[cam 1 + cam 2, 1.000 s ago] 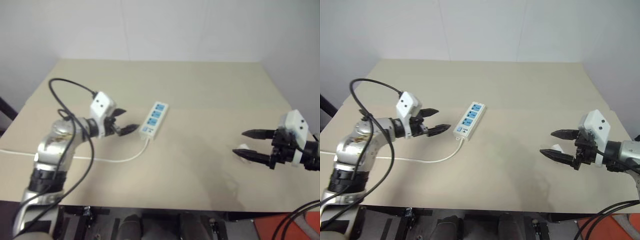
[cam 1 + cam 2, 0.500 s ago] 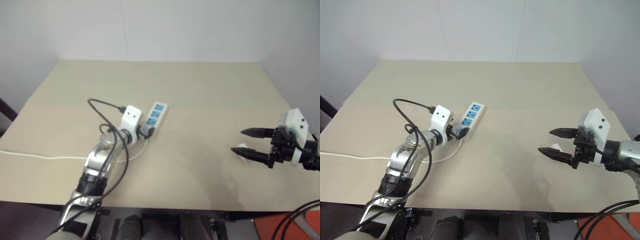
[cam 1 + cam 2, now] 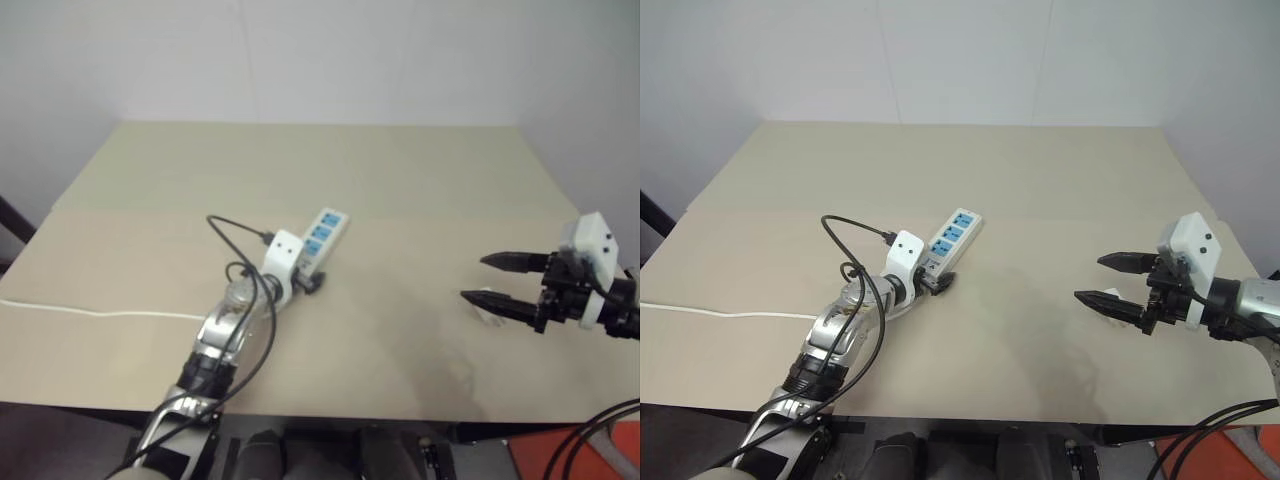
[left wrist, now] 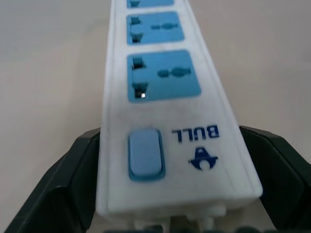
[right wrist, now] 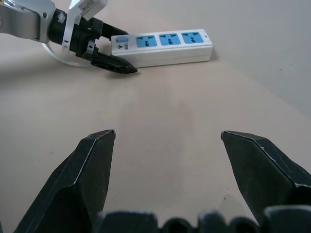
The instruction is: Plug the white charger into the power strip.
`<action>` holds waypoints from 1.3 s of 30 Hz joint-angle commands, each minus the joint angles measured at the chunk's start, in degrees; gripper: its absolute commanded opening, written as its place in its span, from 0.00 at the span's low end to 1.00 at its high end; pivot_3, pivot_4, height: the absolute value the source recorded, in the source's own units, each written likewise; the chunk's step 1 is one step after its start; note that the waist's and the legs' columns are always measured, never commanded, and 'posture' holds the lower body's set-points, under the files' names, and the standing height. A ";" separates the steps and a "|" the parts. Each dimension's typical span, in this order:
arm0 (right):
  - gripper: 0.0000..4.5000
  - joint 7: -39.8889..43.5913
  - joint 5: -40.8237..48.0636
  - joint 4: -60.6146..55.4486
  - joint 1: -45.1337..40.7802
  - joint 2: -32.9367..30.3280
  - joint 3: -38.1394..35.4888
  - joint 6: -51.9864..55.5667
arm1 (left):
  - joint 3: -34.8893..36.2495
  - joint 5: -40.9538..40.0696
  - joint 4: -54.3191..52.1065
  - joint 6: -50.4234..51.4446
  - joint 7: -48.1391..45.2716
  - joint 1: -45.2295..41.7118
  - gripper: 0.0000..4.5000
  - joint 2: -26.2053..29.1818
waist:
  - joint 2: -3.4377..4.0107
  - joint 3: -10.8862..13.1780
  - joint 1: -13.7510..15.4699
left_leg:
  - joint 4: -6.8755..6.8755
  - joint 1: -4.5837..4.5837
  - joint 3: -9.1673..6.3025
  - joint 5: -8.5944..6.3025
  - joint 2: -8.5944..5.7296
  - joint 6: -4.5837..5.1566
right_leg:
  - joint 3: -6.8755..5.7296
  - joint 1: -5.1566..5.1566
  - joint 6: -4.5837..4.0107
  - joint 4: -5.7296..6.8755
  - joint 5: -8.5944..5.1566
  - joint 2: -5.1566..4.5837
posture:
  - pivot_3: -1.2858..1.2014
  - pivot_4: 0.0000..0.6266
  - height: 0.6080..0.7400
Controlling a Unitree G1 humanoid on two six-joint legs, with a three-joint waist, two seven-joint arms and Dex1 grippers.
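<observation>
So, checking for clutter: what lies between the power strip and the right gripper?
Bare tabletop in the right eye view between the power strip and the right gripper.

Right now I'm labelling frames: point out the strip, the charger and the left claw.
strip [image 3: 956, 232], right eye view, middle blue socket.
charger [image 3: 487, 303], left eye view, white body beside the right claw.
left claw [image 4: 160, 194], left wrist view, between fingertips, astride the strip's switch end.

Power strip [image 3: 951, 243] left of charger [image 3: 1116, 297].
</observation>
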 commanded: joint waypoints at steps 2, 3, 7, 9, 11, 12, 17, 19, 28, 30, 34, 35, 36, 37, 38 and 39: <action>0.92 -0.84 1.18 -1.46 -0.97 0.40 -1.14 -0.29 | 0.00 1.06 -2.60 -0.17 1.05 0.52 0.99 -0.65 | 0.00 0.00 0.03 | 0.00 0.00 0.00 0.00 0.00 0.00 | 0.00 0.01 0.00 -0.01 0.00 0.00 | 0.52 0.24 1.00; 0.92 -0.86 1.10 -1.39 -1.05 0.44 -0.97 -0.39 | 0.18 1.12 -2.50 -0.19 1.20 0.52 0.99 -0.75 | 0.00 0.00 0.03 | 0.00 0.00 0.00 0.00 0.00 0.00 | 0.00 0.01 0.00 -0.01 0.00 0.00 | 0.52 0.24 1.00; 0.92 -1.15 1.09 -1.02 -2.15 0.87 -0.07 -0.38 | 1.32 0.44 -1.56 -0.12 1.53 0.59 0.99 -1.34 | 0.00 0.00 0.02 | 0.00 0.01 -0.01 0.00 0.00 0.00 | 0.00 0.01 0.00 0.00 0.00 0.00 | 0.52 0.24 1.00; 0.92 -1.02 1.41 -1.15 -2.50 0.81 -0.15 -0.09 | 2.47 -0.17 -0.87 0.55 2.07 0.92 0.90 -1.92 | 0.00 0.00 0.02 | 0.00 0.01 -0.01 0.00 0.00 0.00 | 0.00 0.01 0.00 0.00 0.00 0.00 | 0.52 0.24 1.00; 0.92 -0.85 1.51 -1.16 -2.70 0.70 -0.28 0.08 | 3.24 -0.47 -0.32 0.66 2.33 1.24 0.79 -2.31 | 0.00 0.00 0.02 | 0.00 0.01 -0.01 0.00 0.00 0.00 | 0.00 0.01 0.00 0.00 0.00 0.00 | 0.52 0.24 1.00; 0.92 -0.81 1.54 -1.09 -2.86 0.66 -0.34 0.17 | 3.61 -0.53 0.19 0.43 2.44 1.34 0.74 -2.46 | 0.00 0.00 0.03 | 0.00 0.01 -0.01 0.00 0.00 0.00 | 0.00 0.01 0.00 0.00 0.00 0.00 | 0.52 0.24 1.00; 0.92 -0.90 1.73 -0.97 -3.19 0.73 -0.64 0.44 | 3.04 -1.04 0.83 -2.89 -2.82 1.46 0.74 -0.30 | 0.00 0.00 -0.06 | 0.00 0.14 0.00 0.00 0.00 0.00 | 0.00 0.15 0.00 -0.01 0.00 0.00 | 0.52 0.24 1.00; 0.92 -1.06 1.68 -1.02 -3.17 0.71 -0.76 0.60 | 0.88 -1.80 -0.59 -6.47 -10.99 1.58 0.74 4.02 | 0.01 0.00 -0.30 | 0.00 0.17 0.00 0.00 0.01 0.00 | 0.00 0.17 0.00 0.00 -0.01 0.01 | 0.52 0.24 1.00; 0.92 -2.04 1.37 -0.22 -3.44 0.39 -0.79 2.03 | -2.68 -4.93 0.96 -22.44 -44.16 -2.23 0.74 23.91 | 0.02 0.00 0.05 | -0.04 -0.05 0.04 0.00 0.02 0.00 | 0.00 -0.12 -0.05 0.00 -0.03 0.00 | 0.52 0.24 1.00; 0.92 -2.52 1.42 0.20 -3.80 0.16 -0.53 3.03 | -3.02 -5.32 2.69 -27.38 -50.13 -2.94 0.74 26.09 | 0.02 0.00 0.12 | -0.04 -0.11 0.04 0.00 0.03 -0.01 | -0.03 -0.19 -0.05 0.01 -0.04 0.00 | 0.52 0.24 1.00; 0.92 -6.11 1.11 2.70 -6.78 -1.05 1.39 9.33 | -4.35 -6.74 7.70 -37.39 -63.91 -4.12 0.74 28.88 | 0.03 0.00 0.02 | -0.04 -0.31 0.09 0.00 0.04 0.00 | -0.02 -0.38 -0.07 0.02 -0.03 -0.02 | 0.52 0.24 1.00; 0.92 -6.91 1.59 3.42 -7.92 -1.33 1.67 11.55 | -4.82 -5.58 9.38 -39.81 -64.56 -4.57 0.74 28.66 | 0.03 0.00 0.00 | -0.03 -0.32 0.09 0.00 0.04 0.00 | -0.02 -0.39 -0.07 0.02 -0.02 -0.02 | 0.52 0.24 1.00; 0.92 -7.76 2.01 4.02 -9.03 -1.80 1.98 14.02 | -5.21 -4.19 11.22 -41.84 -64.23 -5.14 0.74 28.05 | 0.03 0.00 -0.02 | -0.03 -0.33 0.10 0.00 0.04 0.00 | -0.01 -0.41 -0.08 0.02 -0.02 -0.02 | 0.52 0.24 1.00; 0.92 -8.37 2.25 4.33 -9.93 -2.24 2.28 15.99 | -5.40 -3.54 12.82 -42.99 -64.18 -5.69 0.74 27.35 | 0.03 0.00 -0.01 | -0.03 -0.33 0.10 0.00 0.05 0.00 | -0.01 -0.41 -0.08 0.04 -0.02 -0.02 | 0.52 0.24 1.00; 0.92 -8.91 2.42 4.51 -10.66 -2.52 2.48 17.64 | -5.45 -3.30 14.13 -43.75 -64.23 -6.14 0.74 26.66 | 0.03 0.00 0.00 | -0.03 -0.33 0.10 0.00 0.05 0.01 | -0.01 -0.42 -0.09 0.05 -0.02 -0.01 | 0.52 0.24 1.00; 0.92 -9.70 2.70 4.75 -11.65 -2.87 2.80 19.97 | -5.38 -3.25 15.18 -44.01 -63.88 -6.47 0.74 25.81 | 0.03 0.00 0.00 | -0.03 -0.34 0.09 0.00 0.05 0.01 | -0.01 -0.42 -0.09 0.05 -0.02 -0.01 | 0.52 0.24 1.00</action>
